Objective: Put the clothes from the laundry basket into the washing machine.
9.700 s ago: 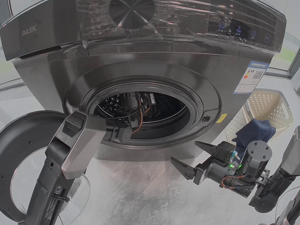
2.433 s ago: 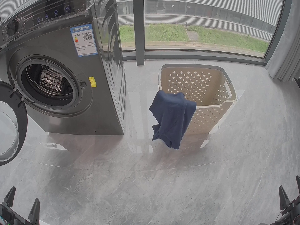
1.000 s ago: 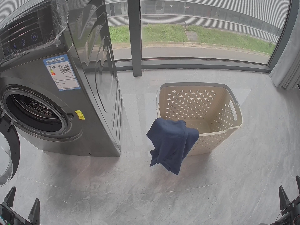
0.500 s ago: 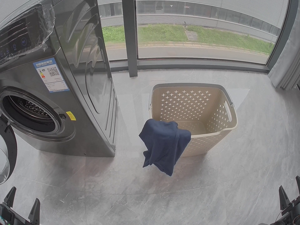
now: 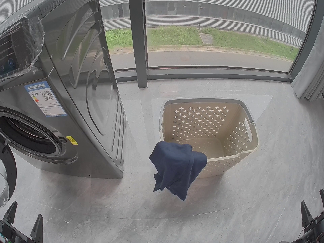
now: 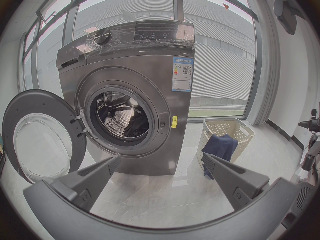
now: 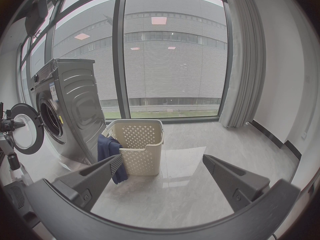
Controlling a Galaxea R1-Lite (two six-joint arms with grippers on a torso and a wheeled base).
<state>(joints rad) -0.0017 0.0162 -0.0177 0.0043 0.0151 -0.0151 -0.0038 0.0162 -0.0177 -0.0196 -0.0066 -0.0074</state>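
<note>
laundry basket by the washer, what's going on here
Nothing is being held right now. The left tool and right tool are both open and empty, well short of the laundry basket. A dark blue garment hangs over the basket's near rim, mostly outside. The washing machine stands on the robot's left of it, with its door swung open.

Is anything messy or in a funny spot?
Yes. The blue cloth is draped over the rim of the basket, hanging mostly outside toward the floor instead of lying inside.
</note>
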